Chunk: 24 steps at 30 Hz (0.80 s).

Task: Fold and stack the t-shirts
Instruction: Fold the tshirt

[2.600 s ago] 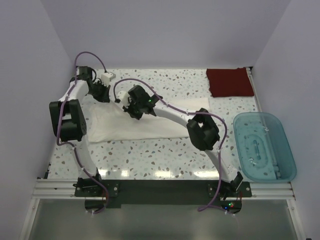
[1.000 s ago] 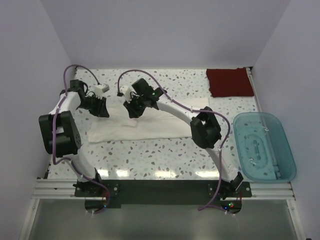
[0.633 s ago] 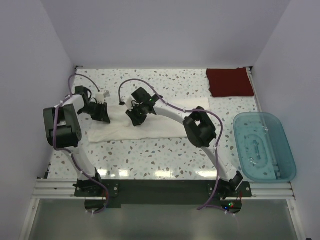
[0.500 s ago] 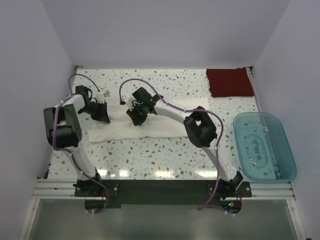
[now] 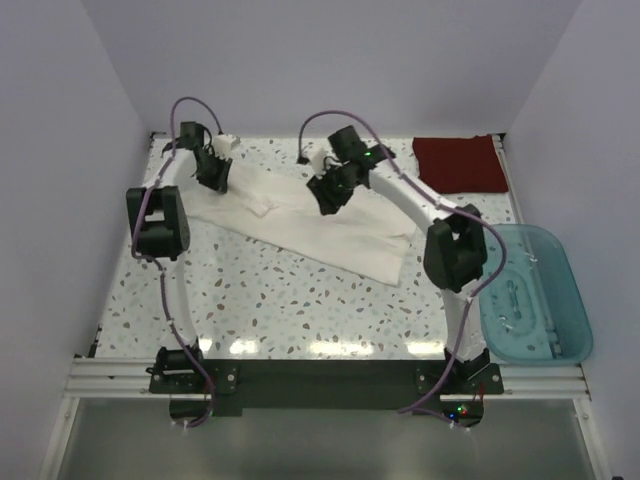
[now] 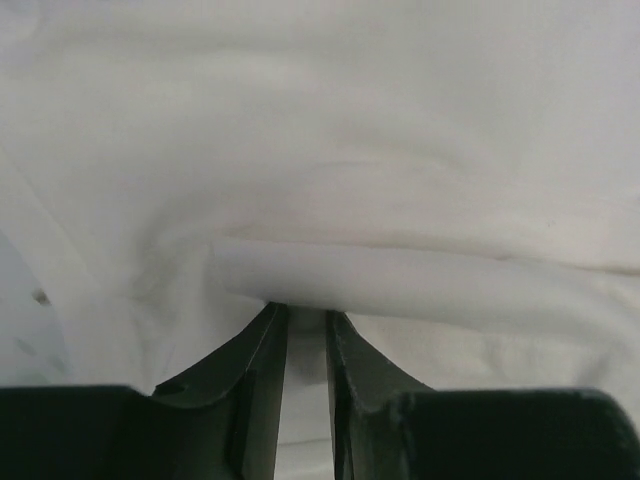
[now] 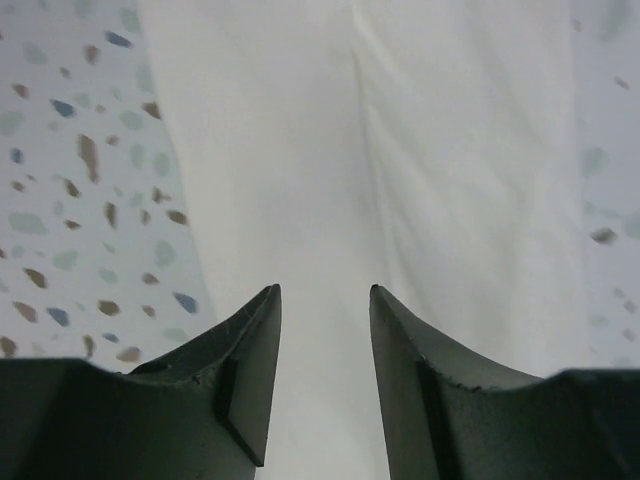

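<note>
On the speckled table (image 5: 250, 300), the white shirt (image 5: 335, 235) lies stretched diagonally, with the red shirt (image 5: 458, 163) folded back-right. The left gripper (image 6: 305, 335) pinches a fold at its far-left end, probably to tension it. The right gripper (image 7: 322, 330) hovers over the cloth, parted and empty.

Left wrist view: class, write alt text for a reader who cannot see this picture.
The left tool pinches a raised fold of the white t-shirt between its two dark fingers, nearly closed. Wrinkled white cloth fills almost the whole frame.
</note>
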Each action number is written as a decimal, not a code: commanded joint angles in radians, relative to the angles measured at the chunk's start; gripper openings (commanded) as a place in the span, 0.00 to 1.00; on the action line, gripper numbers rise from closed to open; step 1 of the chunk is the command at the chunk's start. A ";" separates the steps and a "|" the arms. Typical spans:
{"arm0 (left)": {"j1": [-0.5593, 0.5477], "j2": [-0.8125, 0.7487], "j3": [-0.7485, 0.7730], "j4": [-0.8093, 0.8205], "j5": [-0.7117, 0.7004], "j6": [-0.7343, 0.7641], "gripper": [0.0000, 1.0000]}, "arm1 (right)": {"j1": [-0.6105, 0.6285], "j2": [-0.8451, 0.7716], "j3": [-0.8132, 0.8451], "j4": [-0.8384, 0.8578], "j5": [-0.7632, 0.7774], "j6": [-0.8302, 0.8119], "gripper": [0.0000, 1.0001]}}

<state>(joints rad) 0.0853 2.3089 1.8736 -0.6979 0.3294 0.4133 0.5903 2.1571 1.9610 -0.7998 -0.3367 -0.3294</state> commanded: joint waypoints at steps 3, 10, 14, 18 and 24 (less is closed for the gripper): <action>-0.035 0.184 0.361 0.077 -0.181 0.018 0.35 | -0.167 -0.134 -0.174 -0.145 0.218 -0.186 0.41; -0.036 -0.113 0.101 0.297 -0.043 -0.057 0.54 | -0.221 -0.102 -0.290 -0.078 0.321 -0.234 0.32; -0.035 -0.224 0.030 0.241 0.017 -0.103 0.56 | -0.221 -0.052 -0.312 -0.072 0.334 -0.244 0.28; -0.033 -0.302 -0.080 0.195 0.039 -0.128 0.56 | -0.222 -0.054 -0.394 -0.075 0.352 -0.261 0.24; -0.033 -0.408 -0.255 0.192 0.083 -0.195 0.53 | -0.182 -0.152 -0.583 -0.122 0.262 -0.270 0.14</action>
<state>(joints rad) 0.0456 1.9350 1.6936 -0.4961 0.3637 0.2790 0.3824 2.0487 1.4868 -0.8482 -0.0208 -0.5793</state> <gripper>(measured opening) 0.537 0.148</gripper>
